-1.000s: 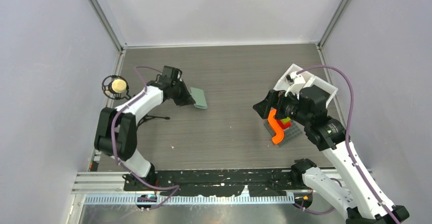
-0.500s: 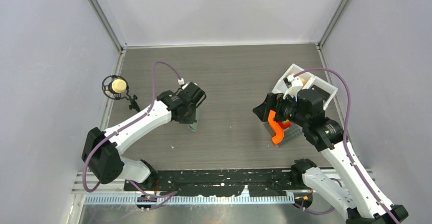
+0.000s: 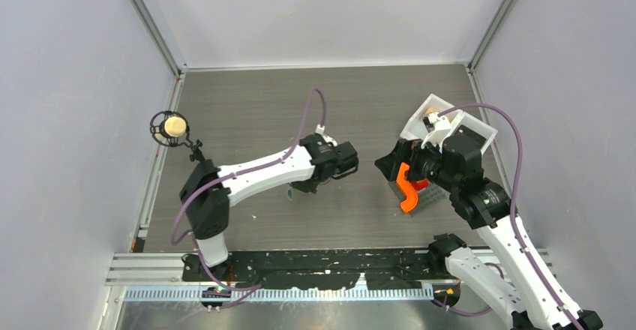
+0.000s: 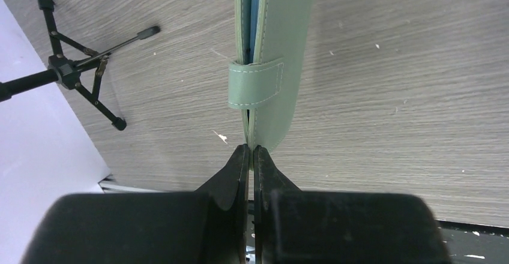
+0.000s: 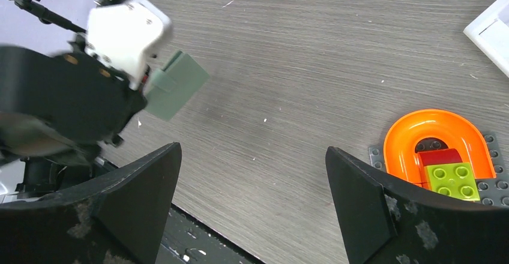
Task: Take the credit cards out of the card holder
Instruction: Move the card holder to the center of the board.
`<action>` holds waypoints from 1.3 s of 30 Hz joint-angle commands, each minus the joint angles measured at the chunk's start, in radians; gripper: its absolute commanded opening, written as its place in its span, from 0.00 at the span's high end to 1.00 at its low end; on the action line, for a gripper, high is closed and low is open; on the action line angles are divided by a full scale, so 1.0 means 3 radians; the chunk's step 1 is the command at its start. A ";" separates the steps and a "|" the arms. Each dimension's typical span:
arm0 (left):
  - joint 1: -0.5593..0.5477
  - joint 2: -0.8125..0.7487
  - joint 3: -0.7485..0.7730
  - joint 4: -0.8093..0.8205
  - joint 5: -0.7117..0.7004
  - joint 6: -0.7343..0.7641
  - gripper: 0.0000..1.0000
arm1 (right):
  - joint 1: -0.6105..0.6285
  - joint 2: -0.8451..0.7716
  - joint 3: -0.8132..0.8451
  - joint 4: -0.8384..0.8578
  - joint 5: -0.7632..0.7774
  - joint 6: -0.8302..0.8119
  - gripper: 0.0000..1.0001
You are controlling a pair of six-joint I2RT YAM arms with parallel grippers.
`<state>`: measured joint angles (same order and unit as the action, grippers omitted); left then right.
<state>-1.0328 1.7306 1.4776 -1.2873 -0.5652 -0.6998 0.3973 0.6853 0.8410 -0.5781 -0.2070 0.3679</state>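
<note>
Sage-green stitched card holder point(image 4: 282, 48) pinched edgewise in left jaws; right jaws spread wide.

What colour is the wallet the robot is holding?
The card holder is sage green, pale blue inside; clearest in left wrist view.

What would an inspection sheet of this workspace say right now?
Surface: grey wood-grain table, small white specks.
Job's things: green card holder, folded, strap across, pinched at one edge; no cards out.
Clutter: grey plate with orange track and bricks; white tray; microphone on tripod.
Grippers: left gripper shut on card holder; right gripper open, empty.
Cables: purple cables looping free along both arms.
Surroundings: pale walls, metal frame.
</note>
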 commanded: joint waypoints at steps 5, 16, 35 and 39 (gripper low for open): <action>-0.0302 0.0257 0.0309 0.0031 0.0339 -0.0043 0.97 | 0.0010 -0.0221 0.0096 -0.0049 0.0186 -0.0065 0.01; -0.0359 -0.0142 -0.0385 0.1556 0.1797 -0.0075 0.57 | 0.0010 -0.0381 0.0230 -0.0165 0.0400 -0.0079 0.02; 0.1095 -0.1360 -0.2006 0.2589 0.2452 -0.0091 0.49 | 0.0080 -0.0014 -0.0568 0.0399 -0.0122 0.0783 0.26; 0.1163 -0.1234 -0.2138 0.2788 0.2660 -0.0067 0.57 | 0.0301 0.0217 -0.0862 0.0807 -0.0121 0.1057 0.34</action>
<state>-0.7006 1.3418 0.8612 -0.5461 0.1535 -0.7475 0.4294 0.6968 0.6437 -0.5095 -0.2070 0.5762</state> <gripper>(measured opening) 0.475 0.684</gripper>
